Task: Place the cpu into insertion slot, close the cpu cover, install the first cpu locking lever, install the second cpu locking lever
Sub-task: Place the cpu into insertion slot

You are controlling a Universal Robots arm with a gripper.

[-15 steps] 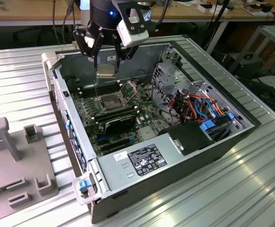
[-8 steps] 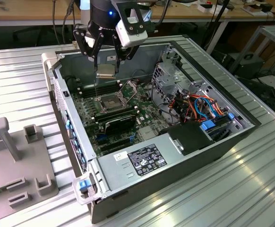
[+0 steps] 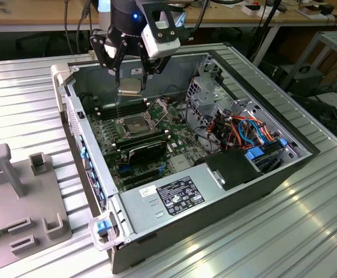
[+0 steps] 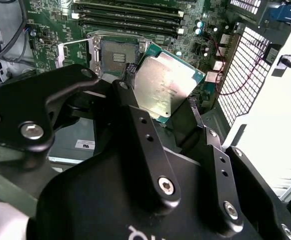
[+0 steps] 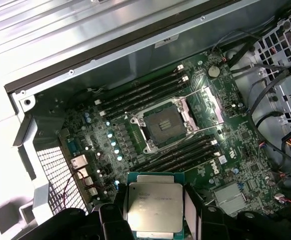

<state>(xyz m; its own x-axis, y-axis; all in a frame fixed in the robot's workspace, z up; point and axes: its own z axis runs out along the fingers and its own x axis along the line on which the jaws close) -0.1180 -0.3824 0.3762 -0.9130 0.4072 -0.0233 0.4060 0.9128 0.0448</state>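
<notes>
My gripper (image 3: 130,81) hangs over the open computer case, shut on the cpu (image 3: 129,88), a flat square chip with a silver-grey top. In both wrist views the cpu (image 4: 166,85) (image 5: 154,206) sits between two black fingers (image 4: 196,108), held by opposite edges. The insertion slot (image 3: 135,124) (image 4: 118,55) (image 5: 164,123) lies open and bare on the green motherboard, a short way below and beside the chip. Its cpu cover (image 3: 160,110) (image 5: 208,102) stands tilted up at one side. Thin wire levers (image 5: 204,130) stick out, unlatched.
Long black memory slots (image 5: 145,92) flank the socket on both sides. A metal drive cage (image 3: 206,92), coloured cables (image 3: 246,130) and a silver-grey power supply (image 3: 174,194) fill the case's exterior-view right and front. A grey fixture (image 3: 24,197) sits on the ribbed table at the left.
</notes>
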